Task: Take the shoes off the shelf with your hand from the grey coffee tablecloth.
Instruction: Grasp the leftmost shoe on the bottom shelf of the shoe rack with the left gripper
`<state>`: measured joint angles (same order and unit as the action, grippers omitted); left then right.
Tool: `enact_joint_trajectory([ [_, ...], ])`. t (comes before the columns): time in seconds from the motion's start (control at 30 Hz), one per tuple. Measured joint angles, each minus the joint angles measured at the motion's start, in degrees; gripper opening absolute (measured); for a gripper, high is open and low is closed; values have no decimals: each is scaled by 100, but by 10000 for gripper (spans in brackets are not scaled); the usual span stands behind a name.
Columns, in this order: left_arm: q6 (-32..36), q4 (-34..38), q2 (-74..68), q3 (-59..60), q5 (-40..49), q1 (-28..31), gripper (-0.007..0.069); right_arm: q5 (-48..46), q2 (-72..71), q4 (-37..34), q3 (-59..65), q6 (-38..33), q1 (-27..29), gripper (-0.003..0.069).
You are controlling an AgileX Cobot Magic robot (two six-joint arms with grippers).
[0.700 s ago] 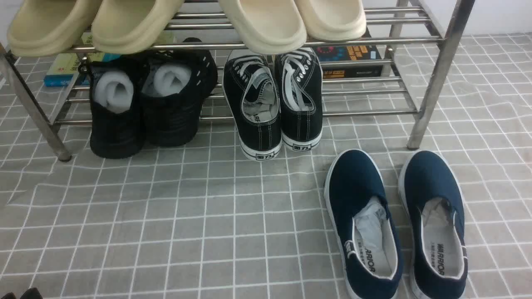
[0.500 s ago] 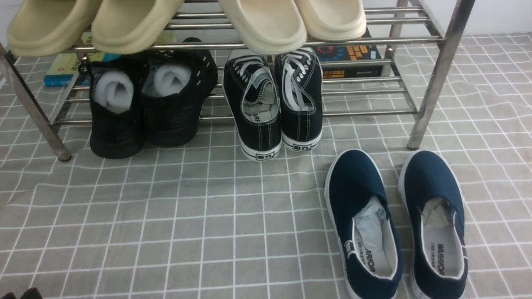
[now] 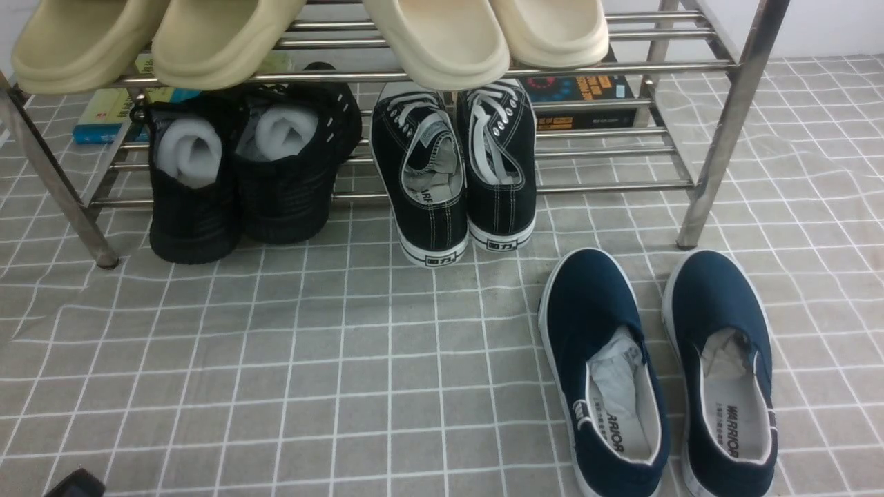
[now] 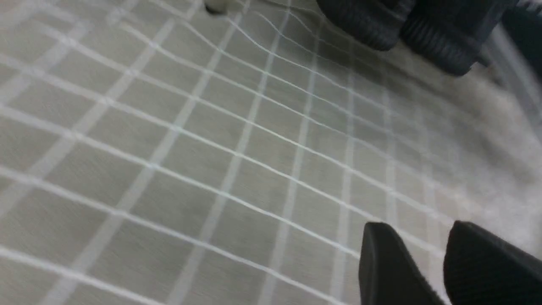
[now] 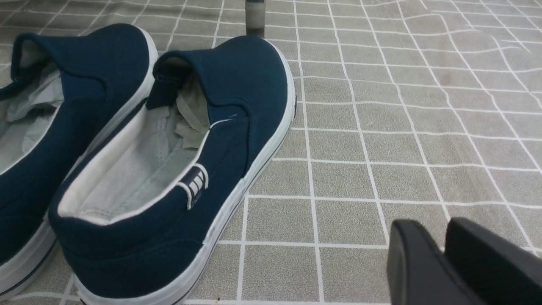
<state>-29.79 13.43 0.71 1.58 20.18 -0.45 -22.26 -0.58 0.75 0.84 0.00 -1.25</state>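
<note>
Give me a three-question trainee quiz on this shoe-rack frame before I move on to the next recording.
1. Which tier of the shelf carries the black mesh sneakers: upper or lower?
2. Where do the navy slip-ons lie? A. On the upper tier. B. On the tablecloth, in front of the shelf. C. On the lower tier.
3. True or false: the right gripper holds nothing.
Key: 1 lower; 2 B; 3 true.
</note>
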Motion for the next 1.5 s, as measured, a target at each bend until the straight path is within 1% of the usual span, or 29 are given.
enact_joint_trajectory([
  [0.03,-342,528,0,0,-31,0,240,0,0,0,0,0,0,142],
  [0.07,-950,1189,0,1,-106,0,240,0,0,0,0,0,0,146],
  [0.13,-1541,1959,0,1,-262,0,240,0,0,0,0,0,0,151],
  [0.17,-1663,2186,0,1,-305,0,240,0,0,0,0,0,0,152],
  [0.23,-1767,2345,0,1,-372,0,240,0,0,0,0,0,0,153],
  [0.3,-1813,2511,0,12,-696,0,240,0,0,0,0,0,0,157],
  [0.33,-1726,2494,0,12,-896,-6,235,0,0,0,0,0,0,158],
  [0.37,-1473,2372,0,-8,-1062,-5,223,0,0,0,0,0,0,158],
  [0.4,-1409,2300,0,-19,-1079,-12,219,0,0,0,0,0,0,158],
  [0.43,-726,1971,0,-285,-1005,-42,169,0,0,0,0,0,0,162],
  [0.53,197,1559,-210,-1122,-654,-48,54,0,0,0,0,0,0,165],
  [0.6,591,1366,-699,-1763,-368,-48,15,0,0,0,0,0,0,167],
  [0.63,662,1349,-769,-1823,-286,-48,11,0,0,0,0,0,0,168],
  [0.67,862,1195,-1397,-2286,140,-48,1,0,0,0,0,0,0,170],
  [0.7,881,1174,-1568,-2341,201,-48,1,0,0,0,0,0,0,170],
  [0.73,992,899,-2385,-2840,762,-48,1,0,0,0,0,0,0,173],
  [0.77,992,899,-2478,-2840,819,-48,1,0,0,0,0,0,0,174],
  [0.8,1032,573,-3215,-3184,1155,-49,4,0,0,0,0,0,0,176],
  [0.83,1031,521,-3215,-3224,1177,-49,4,0,0,0,0,0,0,176],
  [0.87,1033,-38,-4093,-3579,1178,-49,22,0,0,0,0,0,0,179],
  [0.9,1033,-108,-4093,-3618,1160,-49,25,0,0,0,0,0,0,179],
  [0.93,892,-710,-4828,-3928,930,-49,54,0,0,0,0,0,0,179],
  [1.0,583,-1158,-5446,-4257,700,-49,93,0,0,0,0,0,0,182],
  [1.07,57,-1544,-6179,-4683,560,-49,156,0,0,0,0,0,0,186],
  [1.13,-421,-1713,-6708,-5052,552,-49,223,0,0,0,0,0,0,189],
  [1.2,-901,-1827,-7479,-5506,547,-49,309,0,0,0,0,0,0,192],
  [1.3,-1119,-1861,-8127,-5974,572,-49,375,0,0,0,0,0,0,199],
  [1.37,-1166,-1873,-8503,-6228,577,-49,402,0,0,0,0,0,0,202],
  [1.5,-1183,-1876,-8842,-6494,555,-49,414,0,0,0,0,0,0,208],
])
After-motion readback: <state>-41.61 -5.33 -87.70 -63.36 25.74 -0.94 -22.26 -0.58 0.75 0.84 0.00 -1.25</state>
